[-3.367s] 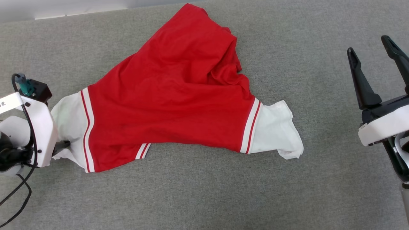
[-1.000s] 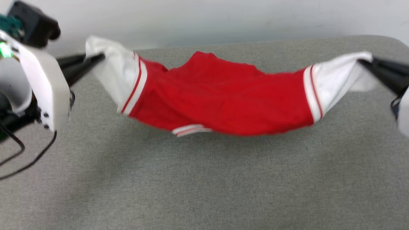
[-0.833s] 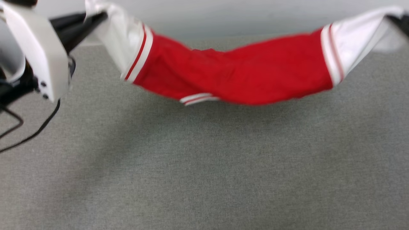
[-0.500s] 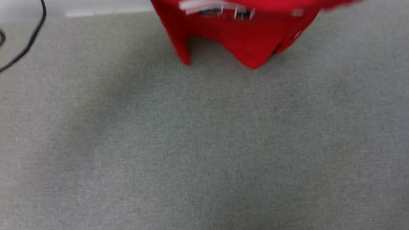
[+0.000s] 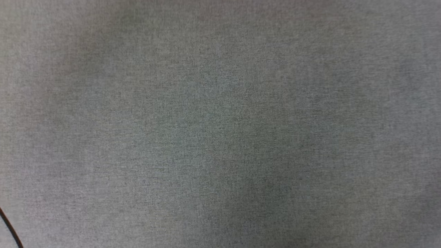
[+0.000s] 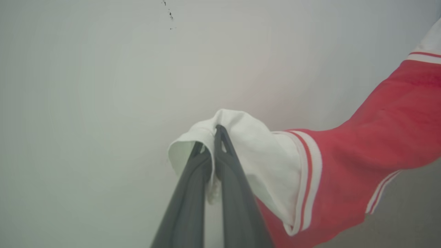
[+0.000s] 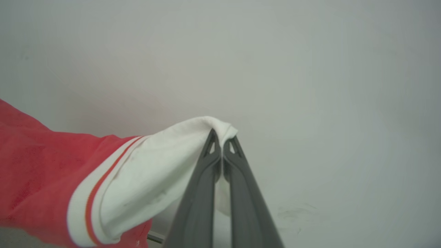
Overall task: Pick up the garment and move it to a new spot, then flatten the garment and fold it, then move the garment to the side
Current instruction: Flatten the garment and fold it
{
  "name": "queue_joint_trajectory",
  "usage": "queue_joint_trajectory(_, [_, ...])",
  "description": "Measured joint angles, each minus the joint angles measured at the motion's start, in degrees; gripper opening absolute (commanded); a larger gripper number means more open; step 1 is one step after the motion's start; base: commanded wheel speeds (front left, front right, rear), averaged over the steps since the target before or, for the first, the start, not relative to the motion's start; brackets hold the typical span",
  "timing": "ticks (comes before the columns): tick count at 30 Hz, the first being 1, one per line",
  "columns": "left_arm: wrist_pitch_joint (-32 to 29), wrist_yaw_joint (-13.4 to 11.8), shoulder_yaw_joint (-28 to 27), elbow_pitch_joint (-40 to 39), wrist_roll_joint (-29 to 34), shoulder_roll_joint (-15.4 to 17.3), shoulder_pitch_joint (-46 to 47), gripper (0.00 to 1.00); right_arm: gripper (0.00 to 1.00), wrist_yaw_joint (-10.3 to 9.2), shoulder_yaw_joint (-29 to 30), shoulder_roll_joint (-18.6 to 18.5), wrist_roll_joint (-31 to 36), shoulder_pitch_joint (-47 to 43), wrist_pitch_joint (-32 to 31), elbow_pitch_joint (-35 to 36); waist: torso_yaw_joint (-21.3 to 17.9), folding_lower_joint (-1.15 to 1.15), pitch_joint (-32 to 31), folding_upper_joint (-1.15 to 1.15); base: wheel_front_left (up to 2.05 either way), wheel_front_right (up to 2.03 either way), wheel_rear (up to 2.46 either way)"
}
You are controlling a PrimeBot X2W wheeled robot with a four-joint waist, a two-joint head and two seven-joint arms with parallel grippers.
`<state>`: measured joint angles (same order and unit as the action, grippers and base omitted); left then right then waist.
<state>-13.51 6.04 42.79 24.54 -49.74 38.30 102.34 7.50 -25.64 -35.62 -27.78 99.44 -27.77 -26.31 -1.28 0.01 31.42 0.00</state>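
- Left wrist view: noted left gripper (image 6: 208,137) pinched tight on white sleeve (image 6: 255,151) of garment (image 6: 361,137); seen red body sagging away toward that view's right, hanging in air against pale wall (image 6: 86,86).
- Right wrist view: noted right gripper (image 7: 223,136) closed likewise on other sleeve (image 7: 155,172); only a thin fold of cloth caught at the tips; seen red body (image 7: 34,165) trailing off toward that view's left.
- Head view: logged grey table (image 5: 220,124); dark cable (image 5: 10,227) at lower-left corner.
- Judged step: carrying garment, slung between both grippers by its sleeves, to a new spot ahead of flattening.
- To do well: hold both pinches firm; move both arms together at matched height and spacing, to avoid tugging either sleeve out; expect slipping of thin jersey under any jerk.
- Keep span taut enough to stop the middle folding on itself; lower the hanging edge onto table first, then draw back gently to lay flat; release only after resting the cloth.
- Mind cable; avoid snagging.
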Motion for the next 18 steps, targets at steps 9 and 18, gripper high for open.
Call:
queue_joint_trajectory(9, [5.41, -1.45, -1.11, 3.63, 1.78, -2.16, 3.32, 0.0, 0.0, 0.0, -2.56, 3.63, 2.64, 5.73, 8.11, -8.91, 0.82, 0.0, 4.28, 0.0, 0.0, 0.0, 0.0])
queue_joint_trajectory(18, [12.5, -11.48, 3.0, -5.36, 5.09, -5.28, -13.37, 0.0, 0.0, 0.01, -5.95, 7.92, 1.29, -1.31, 15.14, -14.8, 0.28, 0.0, 5.23, 0.0, 0.0, 0.0, 0.0])
